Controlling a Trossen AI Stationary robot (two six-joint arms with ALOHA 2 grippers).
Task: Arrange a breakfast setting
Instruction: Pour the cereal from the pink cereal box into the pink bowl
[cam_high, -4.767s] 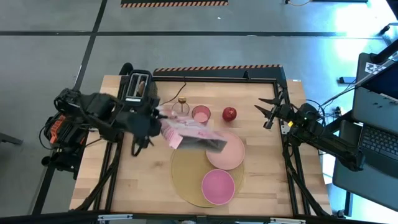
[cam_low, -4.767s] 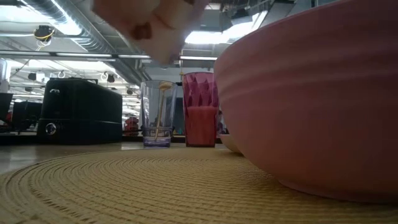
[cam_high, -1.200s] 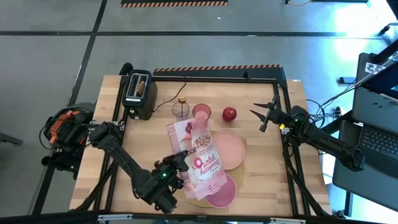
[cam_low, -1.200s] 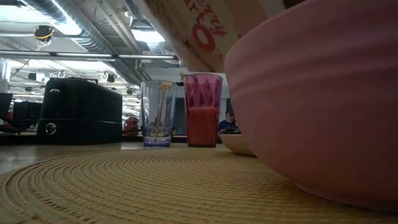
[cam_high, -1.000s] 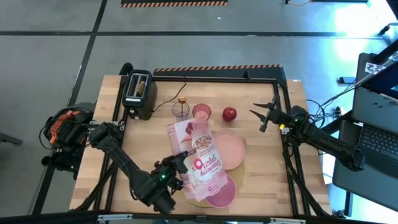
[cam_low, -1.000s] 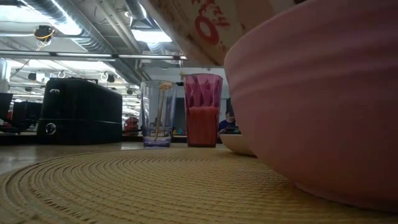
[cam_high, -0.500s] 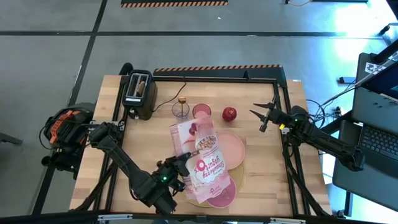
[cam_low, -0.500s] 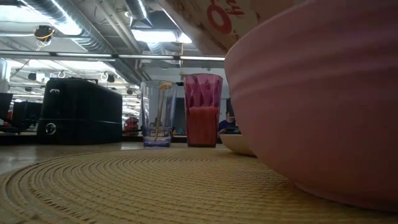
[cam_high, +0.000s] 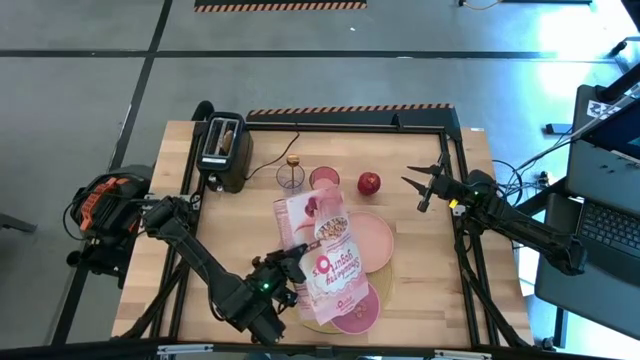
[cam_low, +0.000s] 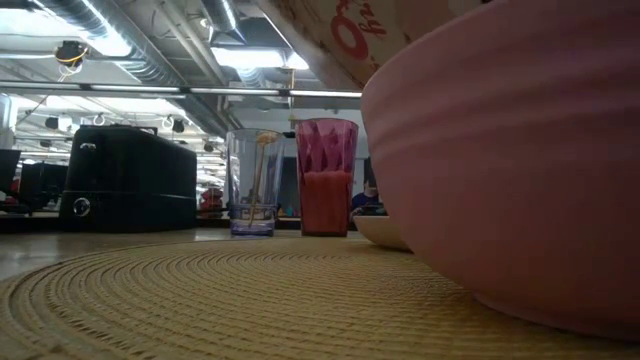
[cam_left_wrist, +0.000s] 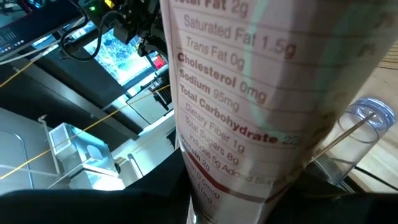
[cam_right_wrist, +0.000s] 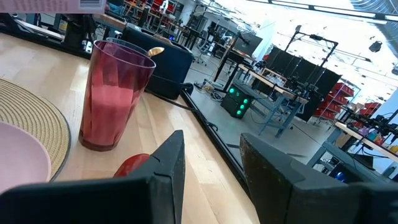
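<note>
From overhead we see the whole table (cam_high: 240, 250); from mat level, the bowl (cam_low: 520, 160) looms near; both views share the pink tumbler (cam_low: 323, 176).

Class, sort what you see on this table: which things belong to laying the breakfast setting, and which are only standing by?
Breakfast setting: placemat, plate, bowl, apple, cereal box held by the left gripper, spoon.

Standing by: toaster, clear glass, pink glass.
</note>
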